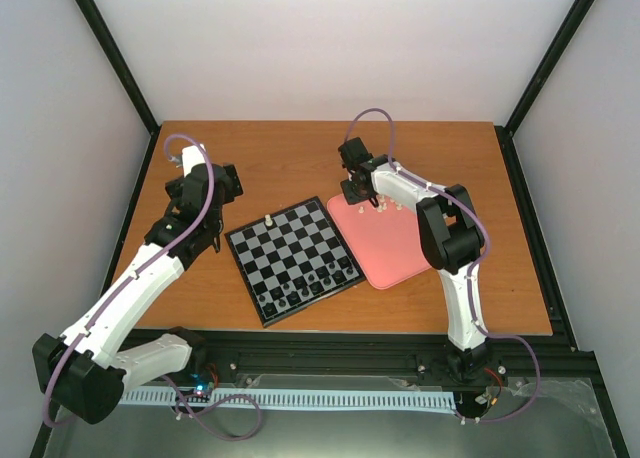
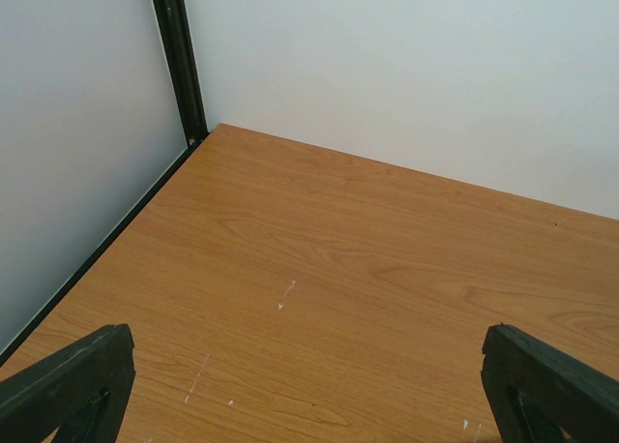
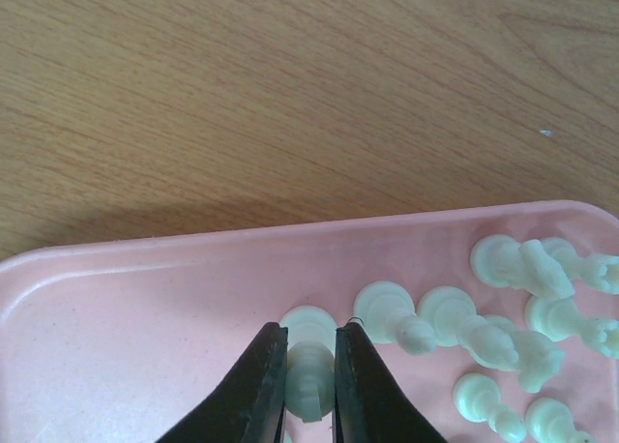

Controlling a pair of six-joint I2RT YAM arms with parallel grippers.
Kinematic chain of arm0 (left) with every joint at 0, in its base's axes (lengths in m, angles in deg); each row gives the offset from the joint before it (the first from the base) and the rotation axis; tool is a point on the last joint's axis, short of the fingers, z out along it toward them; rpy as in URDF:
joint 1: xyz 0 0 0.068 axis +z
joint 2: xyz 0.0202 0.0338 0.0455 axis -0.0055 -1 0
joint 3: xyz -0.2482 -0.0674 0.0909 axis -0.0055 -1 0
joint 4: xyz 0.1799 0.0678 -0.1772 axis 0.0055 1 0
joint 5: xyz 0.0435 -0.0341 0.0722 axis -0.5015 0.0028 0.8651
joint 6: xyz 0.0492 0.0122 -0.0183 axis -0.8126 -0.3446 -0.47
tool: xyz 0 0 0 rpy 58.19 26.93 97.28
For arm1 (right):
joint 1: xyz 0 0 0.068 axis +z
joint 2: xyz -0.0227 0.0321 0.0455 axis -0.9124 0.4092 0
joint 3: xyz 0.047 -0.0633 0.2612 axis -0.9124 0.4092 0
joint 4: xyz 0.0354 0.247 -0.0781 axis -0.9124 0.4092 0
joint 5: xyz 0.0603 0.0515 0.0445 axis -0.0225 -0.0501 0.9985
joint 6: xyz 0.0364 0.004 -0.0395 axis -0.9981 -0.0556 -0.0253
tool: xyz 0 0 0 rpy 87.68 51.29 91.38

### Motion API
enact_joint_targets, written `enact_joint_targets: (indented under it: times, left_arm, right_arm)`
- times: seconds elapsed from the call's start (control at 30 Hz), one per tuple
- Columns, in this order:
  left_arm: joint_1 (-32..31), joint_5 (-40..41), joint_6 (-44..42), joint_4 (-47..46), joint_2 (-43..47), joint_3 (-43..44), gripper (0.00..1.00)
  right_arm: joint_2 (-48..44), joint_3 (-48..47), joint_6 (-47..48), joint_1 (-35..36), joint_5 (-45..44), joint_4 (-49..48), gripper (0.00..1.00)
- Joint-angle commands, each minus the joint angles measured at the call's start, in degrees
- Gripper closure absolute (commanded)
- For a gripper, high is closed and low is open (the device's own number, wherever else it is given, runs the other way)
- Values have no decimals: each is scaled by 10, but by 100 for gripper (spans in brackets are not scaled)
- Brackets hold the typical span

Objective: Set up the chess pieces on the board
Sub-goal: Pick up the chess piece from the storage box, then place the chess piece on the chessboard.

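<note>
Progress early: one white piece point(image 1: 268, 219) stands on the board point(image 1: 292, 258); other white pieces point(image 3: 503, 341) lie in the pink tray point(image 3: 116, 308). Right pincer point(image 3: 311, 346) clenched on a cream piece point(image 3: 309, 385) there; left pincer point(image 2: 309, 390) gapes, empty.

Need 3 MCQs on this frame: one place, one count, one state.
1. Most white pieces lie: A on the board; B in the pink tray; C on bare table.
2. White pieces standing on the board: A one; B four; C eight.
3. The right gripper is: A wide open; B shut on a white piece; C out of view.
Answers: B, the right wrist view shows them lying in the tray; A, a lone piece stands at the far edge; B, both fingers sit against its sides.
</note>
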Motion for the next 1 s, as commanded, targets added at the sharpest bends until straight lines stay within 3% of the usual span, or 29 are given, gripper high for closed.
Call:
enact_joint_targets:
  times: [0.0, 0.3, 0.8, 0.97]
  left_arm:
    - [4, 9, 6, -9, 0, 20, 0]
    - [4, 9, 6, -7, 5, 21, 0]
    - [4, 4, 8, -5, 33, 14, 0]
    - [4, 5, 8, -5, 41, 10, 0]
  right_arm:
    - [-31, -2, -11, -3, 9, 6, 91]
    - [-68, -17, 7, 51, 59, 0, 91]
    - [69, -212, 32, 167, 127, 63, 91]
    - [95, -235, 36, 183, 128, 84, 90]
